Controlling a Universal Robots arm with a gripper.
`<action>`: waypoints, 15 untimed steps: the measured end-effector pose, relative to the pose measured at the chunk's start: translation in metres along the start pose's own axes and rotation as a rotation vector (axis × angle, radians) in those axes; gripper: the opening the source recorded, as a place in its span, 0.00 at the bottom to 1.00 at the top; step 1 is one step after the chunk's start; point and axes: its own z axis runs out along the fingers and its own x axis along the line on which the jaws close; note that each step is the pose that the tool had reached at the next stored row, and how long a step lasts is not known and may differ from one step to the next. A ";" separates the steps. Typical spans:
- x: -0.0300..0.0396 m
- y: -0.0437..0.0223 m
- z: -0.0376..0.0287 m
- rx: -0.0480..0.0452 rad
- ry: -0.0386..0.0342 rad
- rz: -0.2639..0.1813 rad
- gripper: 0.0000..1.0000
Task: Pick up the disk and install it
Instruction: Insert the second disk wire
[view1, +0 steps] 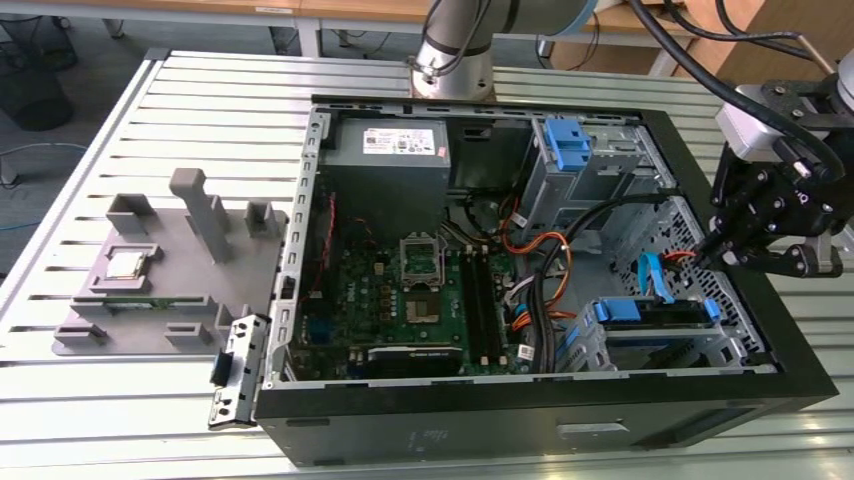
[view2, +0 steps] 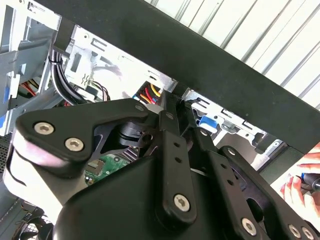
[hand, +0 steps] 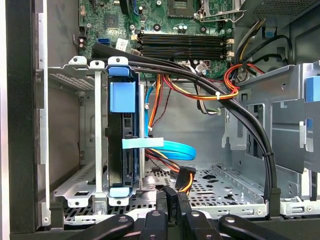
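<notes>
Black fingers (hand: 172, 210) of the gripper (hand: 171, 202) are closed on the connector of a power cable, hovering over the case (view1: 801, 340) floor. Just beside it the disk (hand: 122, 145) sits edge-on in its cage (hand: 95, 150), blue bracket showing, with a blue cable (hand: 170, 148) between them
</notes>
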 end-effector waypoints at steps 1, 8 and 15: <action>0.0000 0.0000 0.0000 0.0000 0.0000 0.000 0.20; -0.0003 0.0000 -0.0035 0.0000 -0.0012 0.000 0.20; 0.0027 0.0026 -0.0070 0.0028 -0.0014 0.000 0.20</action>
